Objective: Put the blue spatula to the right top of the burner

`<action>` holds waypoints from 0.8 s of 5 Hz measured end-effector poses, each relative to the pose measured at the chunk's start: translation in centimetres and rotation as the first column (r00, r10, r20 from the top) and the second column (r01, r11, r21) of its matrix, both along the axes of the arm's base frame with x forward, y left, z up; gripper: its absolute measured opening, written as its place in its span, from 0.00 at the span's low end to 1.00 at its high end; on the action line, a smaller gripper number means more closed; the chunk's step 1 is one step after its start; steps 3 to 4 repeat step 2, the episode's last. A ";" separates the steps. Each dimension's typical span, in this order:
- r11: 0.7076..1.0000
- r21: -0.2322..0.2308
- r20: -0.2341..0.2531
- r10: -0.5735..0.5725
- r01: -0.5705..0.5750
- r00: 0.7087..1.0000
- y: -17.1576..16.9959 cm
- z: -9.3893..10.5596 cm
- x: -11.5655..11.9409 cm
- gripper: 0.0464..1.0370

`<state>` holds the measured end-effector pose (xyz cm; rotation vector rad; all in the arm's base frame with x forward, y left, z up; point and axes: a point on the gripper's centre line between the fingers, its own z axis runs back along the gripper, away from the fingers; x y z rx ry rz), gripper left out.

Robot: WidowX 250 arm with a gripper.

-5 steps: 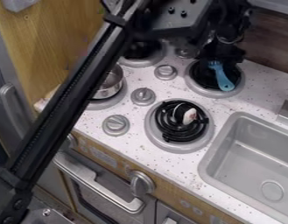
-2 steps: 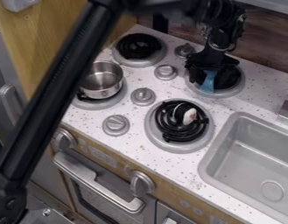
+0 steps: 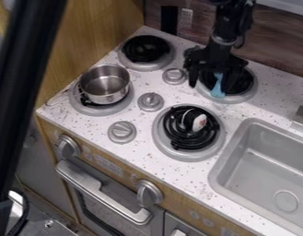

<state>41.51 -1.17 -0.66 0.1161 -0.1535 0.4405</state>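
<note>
We are hanging the black two-finger gripper (image 3: 215, 80), its fingers parted, over the round silver-rimmed black burner (image 3: 238, 98); the blue plastic-looking spatula (image 3: 218, 87) is lying on that burner's near side, beneath the gripper, its length pointing cameraward

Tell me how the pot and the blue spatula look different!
The pot is shiny silver, but the spatula is light blue. The pot is round and hollow like a bowl, while the part of the spatula you can see is thin and narrow. The pot is much wider than that blue part. Both are over burners: the pot's burner and the spatula's burner.
</note>
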 end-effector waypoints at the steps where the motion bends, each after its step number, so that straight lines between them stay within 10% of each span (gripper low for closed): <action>1: 0.997 -0.040 -0.046 -0.061 0.060 0.997 -0.7 -0.1 -2.1 0.96; 4: 0.992 -0.040 -0.119 -0.123 0.118 0.985 -0.8 -0.5 -4.1 0.96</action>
